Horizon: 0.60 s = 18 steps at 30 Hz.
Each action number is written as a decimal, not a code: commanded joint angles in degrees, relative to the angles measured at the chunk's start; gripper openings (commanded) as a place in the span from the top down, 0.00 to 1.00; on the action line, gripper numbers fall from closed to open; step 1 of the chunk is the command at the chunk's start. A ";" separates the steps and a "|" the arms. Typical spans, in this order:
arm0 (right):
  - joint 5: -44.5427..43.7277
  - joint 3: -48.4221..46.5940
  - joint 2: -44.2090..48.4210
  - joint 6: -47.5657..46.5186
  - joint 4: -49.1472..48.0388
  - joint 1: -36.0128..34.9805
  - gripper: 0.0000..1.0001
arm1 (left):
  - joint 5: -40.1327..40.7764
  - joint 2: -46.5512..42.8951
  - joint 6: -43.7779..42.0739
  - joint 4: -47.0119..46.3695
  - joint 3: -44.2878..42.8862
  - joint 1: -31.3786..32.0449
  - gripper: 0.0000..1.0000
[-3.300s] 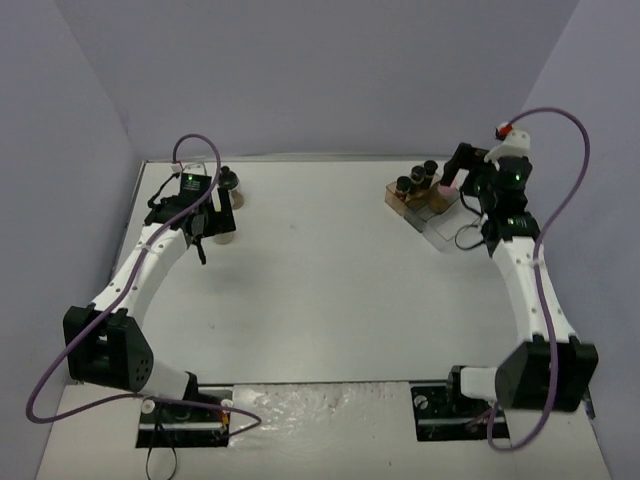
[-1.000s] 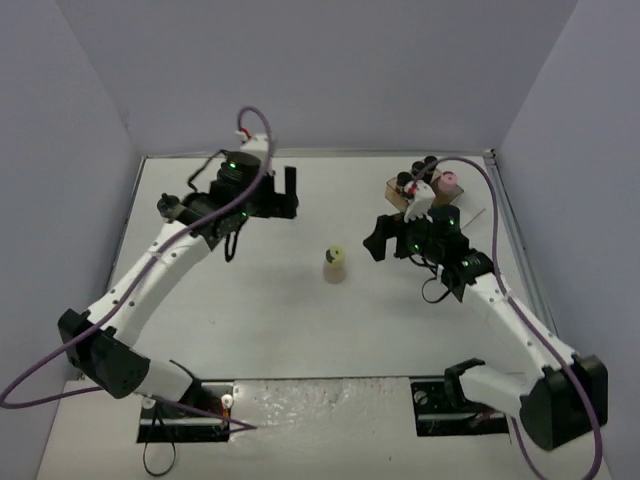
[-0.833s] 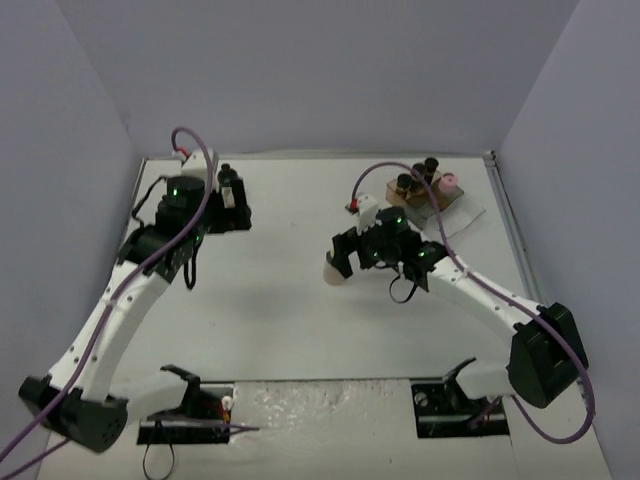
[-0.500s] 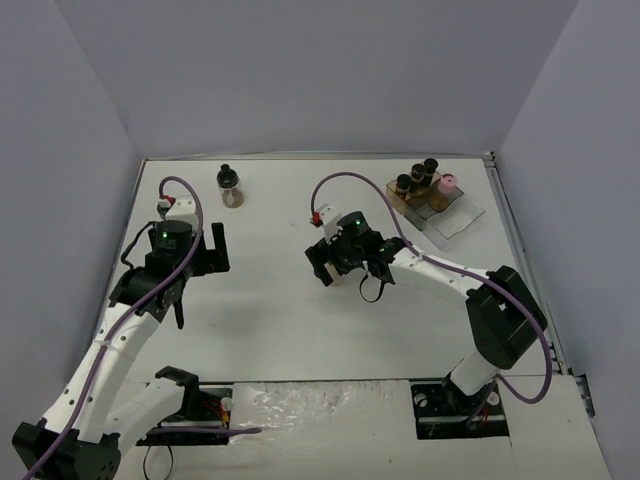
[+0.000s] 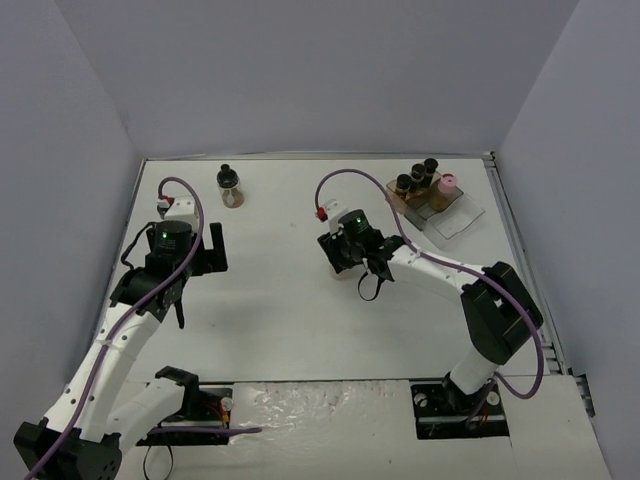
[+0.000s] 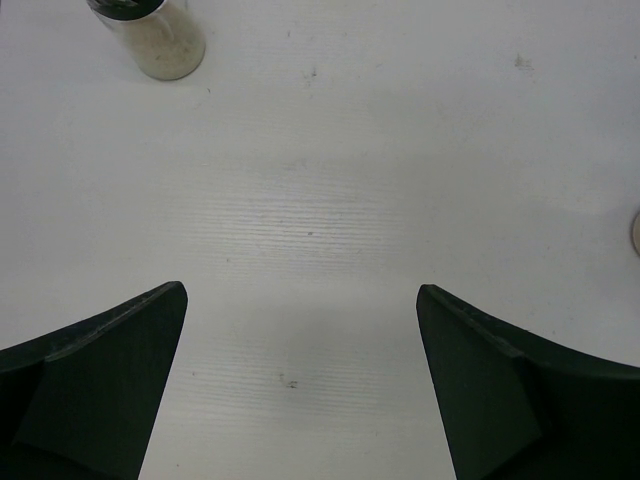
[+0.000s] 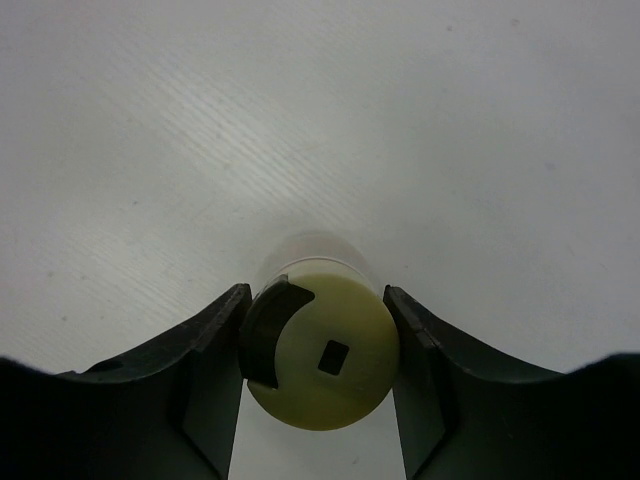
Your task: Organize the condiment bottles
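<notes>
My right gripper (image 7: 317,305) is shut on a small jar with a pale yellow cap (image 7: 322,352), which stands on the table mid-field; both fingers press the cap's sides. In the top view the right gripper (image 5: 340,262) covers that jar. My left gripper (image 6: 300,400) hangs open over bare table, nothing between its fingers. A black-capped jar with pale contents (image 6: 150,40) stands ahead of it to the left, and also shows in the top view as the black-capped jar (image 5: 230,186) at the back left. Three black-capped bottles (image 5: 417,175) and a pink-capped one (image 5: 450,184) sit on the rack.
The stepped clear-and-brown rack (image 5: 440,210) stands at the back right, near the right wall. The white table (image 5: 280,300) is walled in by grey panels on three sides. A purple cable loops above the right arm.
My right arm swung left from the rack to the yellow-capped jar and its fingers closed on the cap. The left arm pulled back from the table's rear and now holds still.
</notes>
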<state>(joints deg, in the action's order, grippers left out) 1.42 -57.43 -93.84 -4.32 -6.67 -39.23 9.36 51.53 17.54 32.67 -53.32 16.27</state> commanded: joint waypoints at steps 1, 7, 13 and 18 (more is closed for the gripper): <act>-3.33 -1.39 6.75 2.40 -2.56 7.47 1.00 | 1.27 -0.29 -0.80 -2.78 -2.40 -0.75 0.03; -6.07 -7.22 9.63 4.23 -1.69 19.92 1.00 | 0.66 0.76 -0.58 -2.52 -2.75 -1.32 0.03; -6.22 -14.50 3.87 8.76 -1.91 30.16 1.00 | 0.53 0.81 -0.67 -2.33 -2.75 -1.77 0.03; -5.39 -19.20 -2.54 9.86 -3.38 34.27 1.00 | 0.60 0.59 -0.62 -2.26 -2.67 -2.06 0.03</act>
<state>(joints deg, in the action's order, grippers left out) -3.87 -72.52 -91.78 3.36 -6.22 -6.66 9.49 52.45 17.50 32.75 -53.32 14.85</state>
